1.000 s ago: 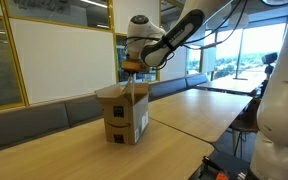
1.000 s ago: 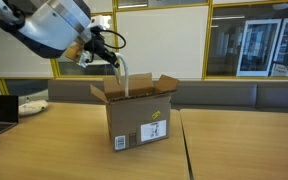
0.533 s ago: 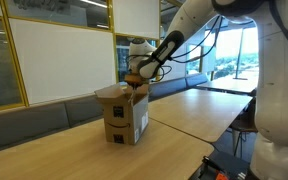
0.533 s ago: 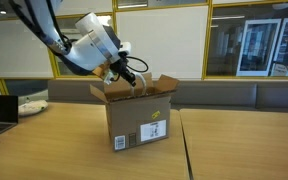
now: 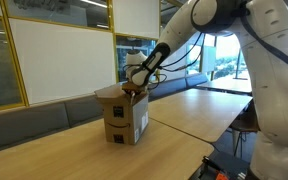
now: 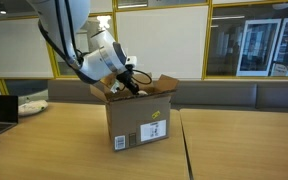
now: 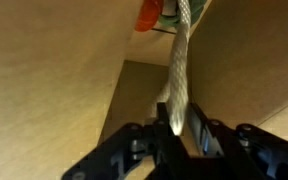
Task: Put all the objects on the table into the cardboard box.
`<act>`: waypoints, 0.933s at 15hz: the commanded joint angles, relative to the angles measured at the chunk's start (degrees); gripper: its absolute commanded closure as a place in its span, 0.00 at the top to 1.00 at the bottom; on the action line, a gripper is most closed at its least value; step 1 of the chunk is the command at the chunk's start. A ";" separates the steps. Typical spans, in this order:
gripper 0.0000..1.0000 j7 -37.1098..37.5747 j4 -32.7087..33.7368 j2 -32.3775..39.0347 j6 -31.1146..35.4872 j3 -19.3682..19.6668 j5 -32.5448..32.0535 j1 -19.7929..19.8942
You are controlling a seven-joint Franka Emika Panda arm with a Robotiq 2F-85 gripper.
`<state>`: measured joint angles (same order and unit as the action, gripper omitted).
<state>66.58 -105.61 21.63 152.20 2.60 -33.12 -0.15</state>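
One cardboard box (image 6: pixel 139 122), more than one table (image 6: pixel 44 152)

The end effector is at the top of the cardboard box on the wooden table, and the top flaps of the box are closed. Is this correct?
Not quite: the flaps are open, standing up and outward; both exterior views show it. The rest holds: the end effector is at the top of the cardboard box on the wooden table.
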 commanded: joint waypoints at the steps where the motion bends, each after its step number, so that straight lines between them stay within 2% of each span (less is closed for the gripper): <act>1: 0.60 -3.22 3.59 1.57 -2.06 3.07 4.38 -3.10; 6: 0.99 -2.32 1.90 -2.04 -3.87 5.87 4.09 -6.30; 10: 1.00 -0.55 -2.22 -8.61 -5.96 6.43 1.38 -8.92; 14: 1.00 1.23 -8.79 -17.80 -8.59 3.87 -2.16 -10.19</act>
<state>65.64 -107.88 12.05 145.72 7.74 -32.38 -9.21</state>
